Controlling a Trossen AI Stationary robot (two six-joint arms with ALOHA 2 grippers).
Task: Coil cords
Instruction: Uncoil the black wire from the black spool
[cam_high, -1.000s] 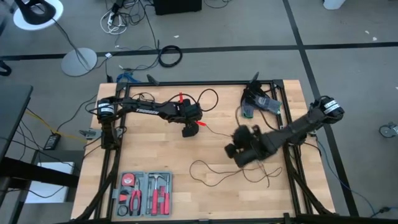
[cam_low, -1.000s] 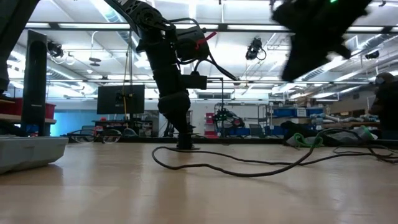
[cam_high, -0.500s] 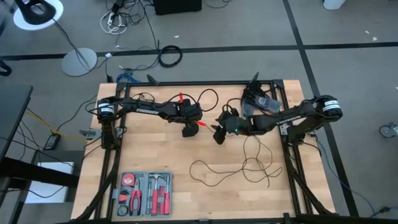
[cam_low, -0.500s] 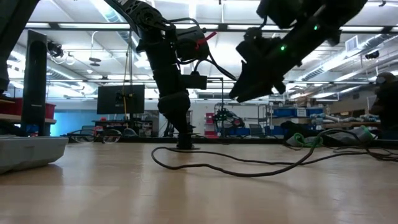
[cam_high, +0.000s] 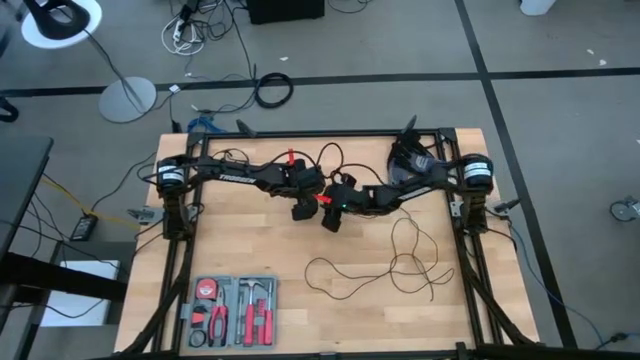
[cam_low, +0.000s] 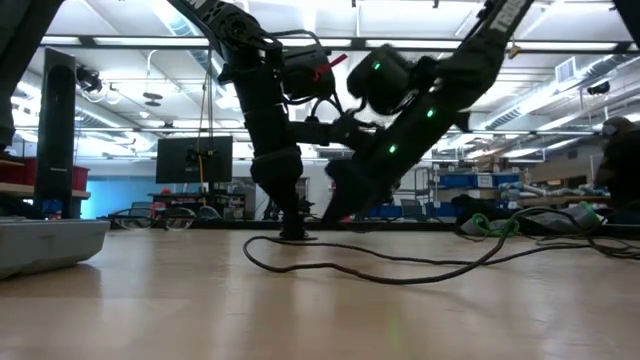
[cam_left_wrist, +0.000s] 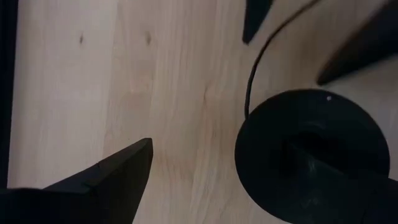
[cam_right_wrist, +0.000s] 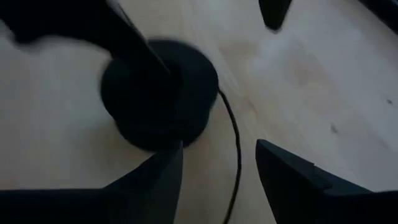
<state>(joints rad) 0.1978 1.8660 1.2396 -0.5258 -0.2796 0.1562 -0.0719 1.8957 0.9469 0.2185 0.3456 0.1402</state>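
The cord (cam_high: 400, 262) lies in loose thin black loops on the wooden table, right of centre. Its round black puck (cam_left_wrist: 292, 124) lies flat on the table near the middle. My left gripper (cam_high: 300, 212) stands open over the puck, pointing steeply down. My right gripper (cam_high: 330, 220) is open and slants down right beside the puck (cam_right_wrist: 155, 112). In the right wrist view the cord (cam_right_wrist: 235, 143) runs off the puck between its two fingers, and I see no touch. My left gripper has one fingertip (cam_left_wrist: 323, 171) above the puck's top face (cam_left_wrist: 280, 146); its other finger (cam_left_wrist: 118, 174) stands clear over bare wood. The finger comes from above, slanting from the table's left. The puck lies flat on the table.
A tray of red-handled tools (cam_high: 232, 310) sits at the near left. Dark gear (cam_high: 415, 160) with a green cable (cam_low: 490, 222) lies at the far right. Bare wood lies between the cord loops and the tool tray.
My right gripper has swept from the table's right toward its middle, sinking and rolling, and now stands next to the left gripper at the puck. The cord loops that its arm covered now show. The left arm has kept still.
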